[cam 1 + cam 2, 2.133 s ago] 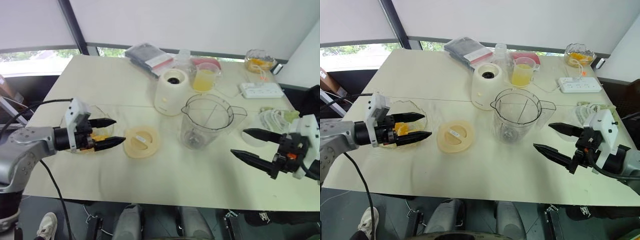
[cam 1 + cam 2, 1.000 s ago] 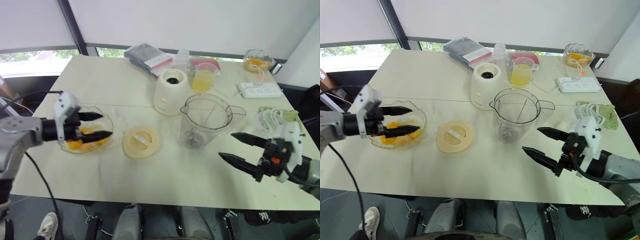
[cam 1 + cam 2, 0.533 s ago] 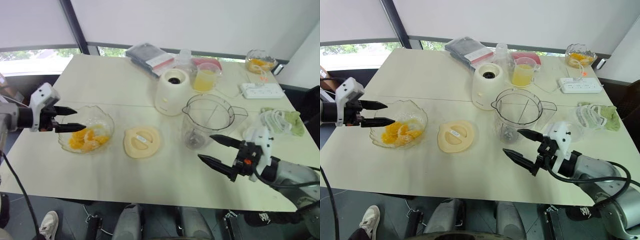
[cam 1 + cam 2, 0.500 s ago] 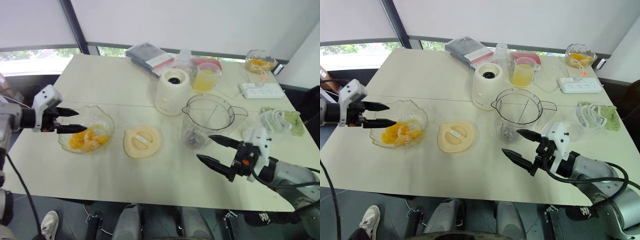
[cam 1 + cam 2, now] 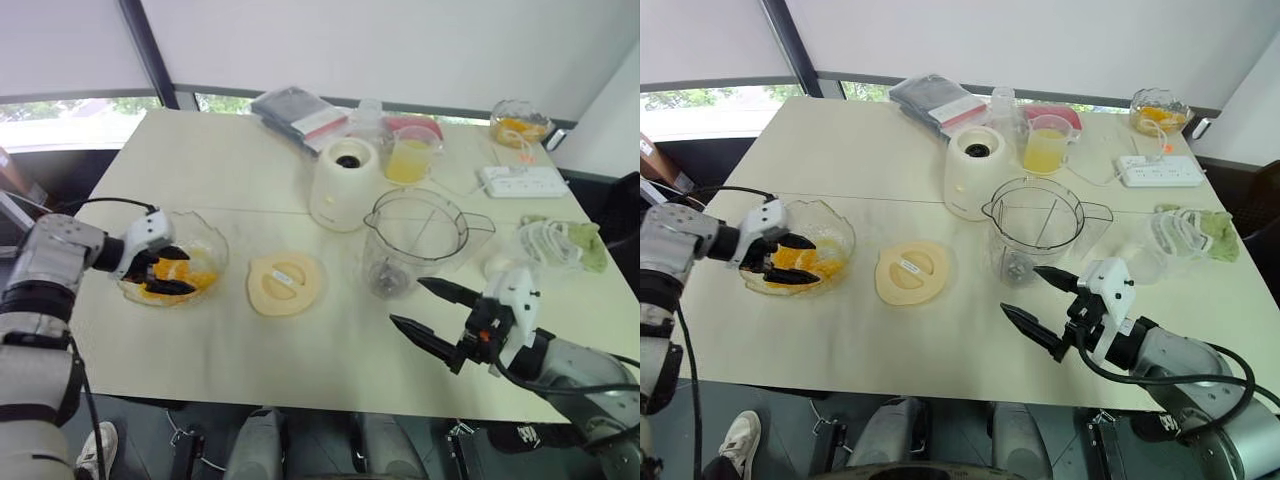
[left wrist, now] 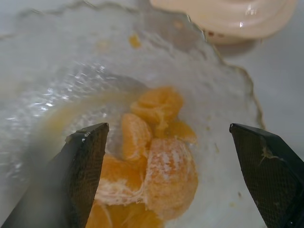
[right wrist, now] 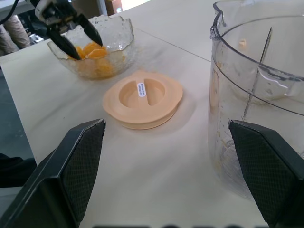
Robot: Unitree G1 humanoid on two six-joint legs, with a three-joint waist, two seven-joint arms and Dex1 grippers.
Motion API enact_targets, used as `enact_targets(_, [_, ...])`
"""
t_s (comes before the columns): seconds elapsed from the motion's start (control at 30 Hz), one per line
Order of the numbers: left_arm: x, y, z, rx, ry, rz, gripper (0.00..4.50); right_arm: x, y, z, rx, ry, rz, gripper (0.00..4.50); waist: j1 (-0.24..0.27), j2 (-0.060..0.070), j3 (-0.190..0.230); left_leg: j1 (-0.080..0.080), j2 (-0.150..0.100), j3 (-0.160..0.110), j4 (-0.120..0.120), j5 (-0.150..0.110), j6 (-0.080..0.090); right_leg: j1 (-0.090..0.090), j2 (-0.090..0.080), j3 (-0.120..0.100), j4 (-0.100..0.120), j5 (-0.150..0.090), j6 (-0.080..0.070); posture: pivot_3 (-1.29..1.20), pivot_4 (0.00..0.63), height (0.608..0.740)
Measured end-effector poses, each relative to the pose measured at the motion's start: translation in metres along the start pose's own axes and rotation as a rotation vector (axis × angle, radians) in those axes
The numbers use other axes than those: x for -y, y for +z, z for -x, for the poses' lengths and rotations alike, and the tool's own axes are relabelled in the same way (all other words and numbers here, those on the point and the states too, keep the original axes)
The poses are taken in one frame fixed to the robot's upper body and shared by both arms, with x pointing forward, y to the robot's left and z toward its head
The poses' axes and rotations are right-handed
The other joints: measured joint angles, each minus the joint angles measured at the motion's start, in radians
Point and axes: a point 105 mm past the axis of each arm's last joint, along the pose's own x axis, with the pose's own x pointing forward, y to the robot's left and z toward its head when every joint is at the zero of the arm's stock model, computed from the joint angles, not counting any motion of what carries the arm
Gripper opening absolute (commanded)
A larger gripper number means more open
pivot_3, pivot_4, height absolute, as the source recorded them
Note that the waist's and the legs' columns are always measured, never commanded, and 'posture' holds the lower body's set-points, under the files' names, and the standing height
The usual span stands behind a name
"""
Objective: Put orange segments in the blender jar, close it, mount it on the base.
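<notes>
The table (image 5: 230, 160) holds the blender jar (image 5: 415, 240) (empty) in the middle, with the base (image 5: 343, 185) just behind it. The right gripper (image 5: 428, 309) hangs wide open in front. The left gripper (image 5: 170, 270) spreads wide in a glass bowl (image 5: 213, 245) over the orange segments (image 6: 156, 166).

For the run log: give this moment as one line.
left gripper: open, in glass bowl over orange segments | right gripper: open, empty | blender jar: empty, off base

Clear plastic blender jar (image 5: 413, 243), textured glass bowl (image 5: 205, 240), glossy orange segments (image 6: 156, 161).
</notes>
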Motion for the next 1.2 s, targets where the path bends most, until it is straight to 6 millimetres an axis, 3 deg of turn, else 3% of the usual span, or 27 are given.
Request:
enact_targets(0.8, [-0.007,-0.011,-0.034,-0.038,0.048,0.056,4.25,-0.005,-0.006,0.006,-0.015,-0.091,-0.012,4.35,0.001,-0.001,-0.002,0.0,0.0,0.0,0.0,0.0,0.0,0.001,-0.001,0.0,0.001,0.002,0.003,0.0,0.15,0.74])
enact_targets(0.9, [-0.008,-0.01,-0.04,-0.025,0.061,0.079,3.4,-0.005,-0.006,0.007,-0.02,-0.097,-0.009,4.44,0.002,-0.002,-0.003,0.001,-0.001,0.0,0.0,0.0,0.0,0.001,-0.001,0.0,0.001,0.002,0.003,0.0,0.15,0.74])
enact_targets(1.1, [-0.008,-0.006,-0.054,0.012,0.073,0.178,0.18,-0.003,-0.007,0.008,-0.03,-0.116,0.004,4.44,0.0,-0.003,-0.004,0.002,-0.001,-0.001,0.001,0.0,0.0,0.002,-0.001,0.0,0.001,0.002,0.004,0.0,0.15,0.74])
enact_targets(1.2, [-0.008,-0.006,-0.056,0.014,0.077,0.197,0.04,-0.004,-0.008,0.009,-0.035,-0.12,0.006,4.44,0.0,-0.003,-0.005,0.002,-0.001,-0.001,0.001,0.0,0.0,0.002,-0.001,0.0,0.001,0.002,0.004,0.0,0.15,0.74])
